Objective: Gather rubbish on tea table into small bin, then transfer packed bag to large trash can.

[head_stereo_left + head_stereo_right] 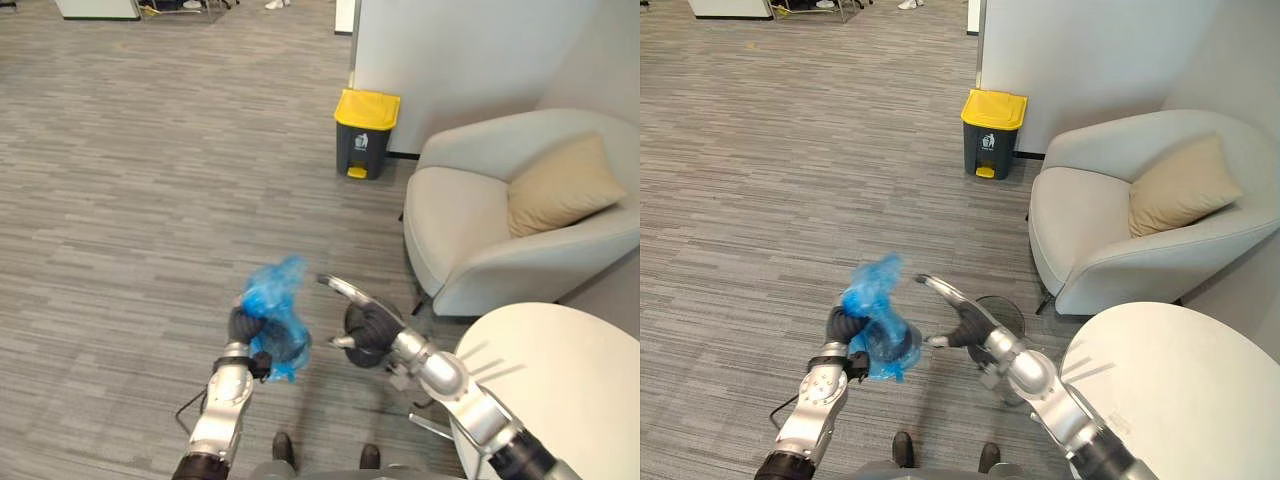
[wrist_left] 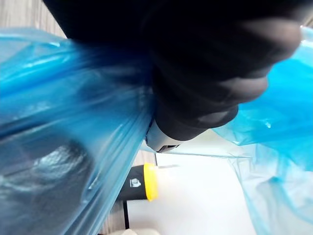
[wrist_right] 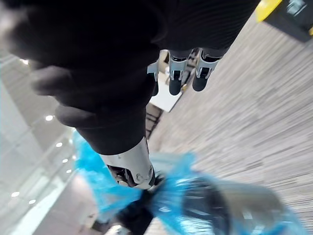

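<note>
left hand point(image 1: 243, 326) is clenched round the gathered neck of the blue bag point(image 1: 278, 318) and holds it clear of the floor point(image 1: 130, 200), in front of the robot. the bag's long axis runs roughly upright: loose frill pointing up above the hand, fuller dark-shadowed belly hanging below and bulging toward the robot's right. right hand point(image 1: 368, 328) hovers just beside that belly with fingers point(image 1: 338, 285) straight and spread, thumb aimed at the plastic, pinching nothing; whether it touches the bag i cannot tell.

outward from there, the large trash can point(image 1: 366, 135) with its yellow lid stands against the wall, ahead and somewhat to the right of the bag, well apart across open carpet. its lid looks shut. the armchair point(image 1: 470, 240) sits right of that line and the round counter point(image 1: 560, 370) is at the robot's right side.

my judgement: the carry is in hand, and the move turns on bringing the upright bag forward-right to the can.
</note>
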Available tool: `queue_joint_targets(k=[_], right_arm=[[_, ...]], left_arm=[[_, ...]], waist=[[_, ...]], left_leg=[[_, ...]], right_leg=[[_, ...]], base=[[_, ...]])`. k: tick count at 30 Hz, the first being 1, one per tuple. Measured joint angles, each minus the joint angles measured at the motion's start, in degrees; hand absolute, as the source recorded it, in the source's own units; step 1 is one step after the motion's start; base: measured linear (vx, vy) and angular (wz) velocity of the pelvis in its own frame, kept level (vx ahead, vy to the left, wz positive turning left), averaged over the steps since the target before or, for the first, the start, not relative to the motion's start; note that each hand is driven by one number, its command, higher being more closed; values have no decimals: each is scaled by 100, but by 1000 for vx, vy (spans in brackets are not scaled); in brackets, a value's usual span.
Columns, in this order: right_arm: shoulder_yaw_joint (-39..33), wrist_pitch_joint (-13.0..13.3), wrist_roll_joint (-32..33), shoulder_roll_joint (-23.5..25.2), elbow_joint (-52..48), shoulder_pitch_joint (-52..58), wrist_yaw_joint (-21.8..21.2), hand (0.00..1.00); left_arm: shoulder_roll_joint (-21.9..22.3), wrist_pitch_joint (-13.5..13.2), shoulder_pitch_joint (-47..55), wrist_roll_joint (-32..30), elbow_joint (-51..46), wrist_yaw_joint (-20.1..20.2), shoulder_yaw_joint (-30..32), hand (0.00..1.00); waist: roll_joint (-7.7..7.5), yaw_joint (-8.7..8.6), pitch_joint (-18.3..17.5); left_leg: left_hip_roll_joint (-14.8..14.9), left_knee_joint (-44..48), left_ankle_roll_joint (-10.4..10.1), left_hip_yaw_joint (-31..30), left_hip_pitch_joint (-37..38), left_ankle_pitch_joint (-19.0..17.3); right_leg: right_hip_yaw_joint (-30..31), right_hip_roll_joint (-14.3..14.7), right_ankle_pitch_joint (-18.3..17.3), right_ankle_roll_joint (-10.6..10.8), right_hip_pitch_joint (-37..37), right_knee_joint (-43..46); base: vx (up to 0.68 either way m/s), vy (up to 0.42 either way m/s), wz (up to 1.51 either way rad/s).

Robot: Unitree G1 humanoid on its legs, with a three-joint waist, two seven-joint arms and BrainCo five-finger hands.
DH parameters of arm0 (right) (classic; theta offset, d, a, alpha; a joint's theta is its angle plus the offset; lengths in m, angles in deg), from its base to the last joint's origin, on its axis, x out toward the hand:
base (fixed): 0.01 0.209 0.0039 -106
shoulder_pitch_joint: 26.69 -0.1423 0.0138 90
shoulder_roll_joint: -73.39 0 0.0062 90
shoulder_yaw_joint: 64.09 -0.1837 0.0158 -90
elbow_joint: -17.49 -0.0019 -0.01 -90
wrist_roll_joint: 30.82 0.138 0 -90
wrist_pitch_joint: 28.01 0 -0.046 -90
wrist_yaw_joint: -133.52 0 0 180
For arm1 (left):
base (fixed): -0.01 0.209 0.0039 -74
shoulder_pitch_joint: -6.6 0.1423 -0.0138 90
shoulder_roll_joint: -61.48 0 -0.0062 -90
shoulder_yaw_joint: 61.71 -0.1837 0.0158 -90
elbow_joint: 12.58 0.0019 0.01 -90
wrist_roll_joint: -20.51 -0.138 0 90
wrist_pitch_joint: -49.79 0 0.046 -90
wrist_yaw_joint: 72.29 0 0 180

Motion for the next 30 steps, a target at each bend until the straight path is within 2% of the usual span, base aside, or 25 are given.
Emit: queue_joint_targets(k=[2, 3, 7, 11, 12, 16, 17, 18, 19, 20, 21, 22, 23, 24, 25, 26, 27, 29, 30], right_arm=[[-332, 37, 0, 99, 80, 337, 30, 0], [-581, 43, 9, 304, 293, 464, 59, 0], [-1224, -29, 248, 959, 1621, 511, 171, 0], [-1630, -247, 512, 1183, 2669, 534, 269, 0], [-1759, -286, 524, 1216, 2922, 574, 275, 0], [-2048, -324, 572, 1428, 3383, 676, 417, 0], [-2087, -404, 572, 1543, 3486, 567, 453, 0], [-2160, -407, 586, 1641, 3485, 511, 507, 0], [-2266, -411, 702, 1749, 3482, 448, 538, 0], [-2338, -415, 734, 1800, 3472, 394, 560, 0], [-2414, -440, 767, 1828, 3452, 406, 607, 0], [-2490, -511, 805, 1825, 3422, 399, 665, 0], [-2523, -562, 910, 1789, 3343, 439, 747, 0], [-2540, -620, 942, 1808, 3249, 492, 765, 0], [-2545, -643, 967, 1863, 3102, 597, 771, 0], [-2543, -641, 1016, 2015, 2982, 662, 767, 0], [-2542, -641, 1039, 2187, 2947, 703, 771, 0], [-2542, -634, 1152, 2338, 2944, 761, 772, 0], [-2545, -627, 1178, 2355, 2949, 751, 783, 0]], left_arm=[[-17, -5, 171, 21, 32, 5, 77, 100], [-15, -7, 265, 133, 88, 18, 143, 100], [-20, -10, 356, 395, 597, 165, 450, 100], [-60, -7, 491, 458, 971, 420, 579, 100], [-59, -2, 517, 466, 1103, 486, 623, 100], [-66, 2, 650, 574, 1430, 671, 858, 100], [-68, 4, 770, 578, 1548, 675, 975, 100], [-54, 14, 850, 580, 1643, 675, 1032, 100], [-11, 71, 995, 592, 1659, 679, 1042, 100], [96, 105, 1125, 620, 1638, 681, 1071, 100], [153, 108, 1183, 635, 1617, 696, 1064, 100], [219, 116, 1243, 654, 1568, 734, 1066, 100], [281, 126, 1277, 676, 1430, 782, 1056, 100], [258, 129, 1312, 674, 1303, 788, 1040, 100], [192, 130, 1354, 674, 1084, 786, 1014, 100], [35, 122, 1349, 672, 841, 786, 940, 100], [-73, 121, 1314, 672, 719, 783, 926, 100], [-185, 125, 1189, 671, 712, 783, 843, 100], [-190, 124, 1112, 668, 719, 786, 791, 100]], waist=[[37, -8, -27], [46, -30, -27], [50, -108, -24], [72, -71, 7], [72, -11, 35], [-10, 30, 100], [-84, 81, 156], [-120, 118, 199], [-162, 206, 226], [-173, 270, 299], [-185, 333, 334], [-114, 316, 425], [-46, 306, 535], [-32, 303, 547], [-66, 284, 574], [-95, 210, 658], [-195, 116, 692], [-301, 12, 730], [-291, -31, 735]], left_leg=[[2, 0, 0, -25, -64, 0], [-38, 1, -2, -70, -95, -1], [-68, 5, -5, -390, -358, -4], [-203, 39, -6, -800, -715, -3], [-248, 40, -5, -893, -768, -3], [-250, 124, 14, -498, -843, 6], [-313, 336, 155, -484, -871, -56], [-358, 536, 257, -439, -887, -184], [-385, 931, 256, -287, -962, -549], [-332, 1445, 270, 53, -1070, -1094], [-268, 1800, 266, 377, -1070, -1430], [-142, 2222, 256, 527, -1085, -1702], [-48, 2676, 327, 474, -1118, -2011], [-46, 2810, 376, 439, -1109, -2122], [-72, 2905, 441, 336, -1062, -2231], [-82, 2948, 480, 145, -969, -2321], [-73, 2929, 526, -51, -907, -2355], [-74, 2805, 506, -211, -759, -2415], [-81, 2768, 459, -307, -713, -2492]], right_leg=[[-9, 1, 2, 3, -18, -56], [-69, -3, -1, 6, -23, -52], [-397, -36, -156, 55, -108, 43], [-939, -165, -420, 117, -324, 354], [-1167, -233, -528, 160, -310, 456], [-1799, -496, -821, 254, -198, 832], [-1821, -583, -891, 289, -128, 878], [-1815, -653, -932, 329, -62, 903], [-1711, -776, -1003, 384, -56, 1024], [-1608, -937, -1148, 450, -47, 1294], [-1530, -1083, -1302, 508, -59, 1579], [-1473, -1184, -1363, 493, -98, 2033], [-1180, -1269, -1342, 402, -381, 3003], [-938, -1331, -1269, 218, -610, 3551], [-549, -1390, -971, -123, -1020, 4405], [-131, -1280, -1144, 22, -1511, 5163], [-69, -1105, -1484, 121, -1784, 5316], [-192, -904, -1672, 189, -2128, 4915], [-299, -822, -1668, 199, -2282, 4549]], base=[[24, -5, 12], [19, 16, 24], [18, 4, 42], [84, 9, 76], [106, -1, 81], [166, -1, 95], [191, 14, 23], [202, 46, -4], [168, 78, -32], [175, 112, -41], [166, 106, -24], [179, 146, -1], [143, 144, 10], [177, 190, 16], [231, 147, 35], [313, 107, 59], [287, 39, 58], [290, -4, 48], [386, -14, 52]])
